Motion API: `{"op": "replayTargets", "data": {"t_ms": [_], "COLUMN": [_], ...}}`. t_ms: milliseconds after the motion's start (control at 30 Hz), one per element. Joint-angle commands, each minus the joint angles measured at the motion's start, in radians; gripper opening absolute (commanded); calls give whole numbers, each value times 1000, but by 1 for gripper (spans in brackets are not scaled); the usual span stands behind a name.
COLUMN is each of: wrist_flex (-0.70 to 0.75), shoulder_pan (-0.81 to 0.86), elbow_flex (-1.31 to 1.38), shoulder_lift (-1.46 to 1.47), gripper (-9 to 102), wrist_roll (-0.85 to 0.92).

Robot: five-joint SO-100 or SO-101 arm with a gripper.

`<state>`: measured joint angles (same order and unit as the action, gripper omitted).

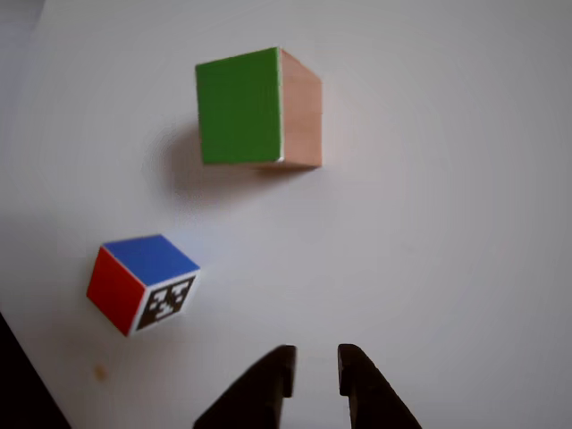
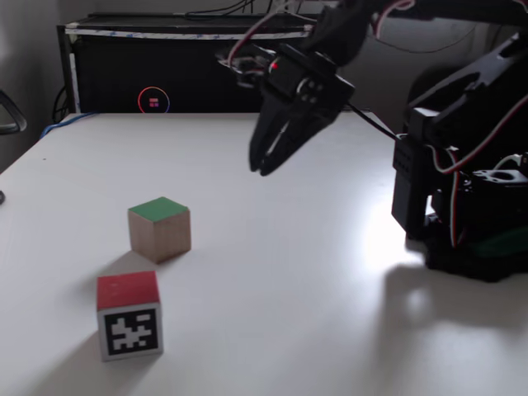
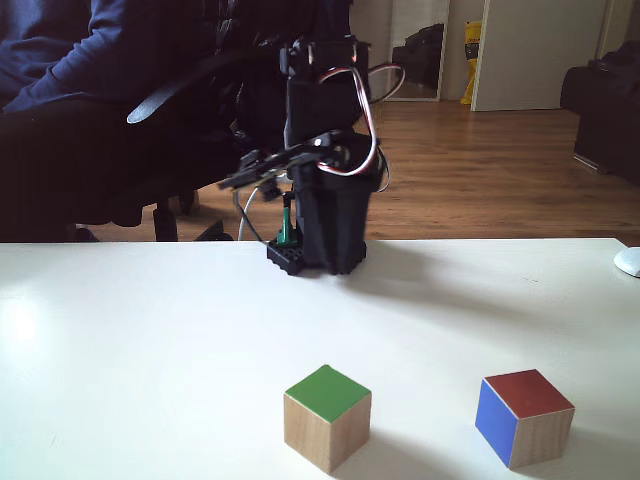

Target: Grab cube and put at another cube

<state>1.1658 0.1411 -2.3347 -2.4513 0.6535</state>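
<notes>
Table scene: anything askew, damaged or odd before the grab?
Nothing stands out. The wooden green-faced cube and the blue-and-red cube both sit flat on the white table, apart from each other. The gripper hangs above, empty, jaws slightly parted.

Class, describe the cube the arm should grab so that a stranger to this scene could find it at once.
On the white table, in front of the black robot arm, two cubes stand apart. In a fixed view the target cube is nearer the gripper. It is plain wood with a green top, unlike the other cube with red, blue and marker faces.
</notes>
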Motion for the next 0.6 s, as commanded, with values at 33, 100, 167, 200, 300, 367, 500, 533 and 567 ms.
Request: {"op": "replayTargets", "data": {"t_ms": [33, 100, 167, 200, 300, 367, 500, 533, 567], "wrist_flex": [14, 29, 48, 58, 91, 118, 186, 209, 233], "shoulder_pan": [18, 17, 17, 17, 23, 26, 26, 23, 18], "elbow_flex": [103, 137, 178, 196, 261, 308, 434, 472, 509], "shoulder_lift": [84, 126, 161, 175, 212, 241, 321, 348, 373], "gripper": [12, 14, 15, 16, 19, 22, 26, 27, 30], "wrist_roll": [41, 66, 87, 100, 133, 149, 172, 176, 181]}}
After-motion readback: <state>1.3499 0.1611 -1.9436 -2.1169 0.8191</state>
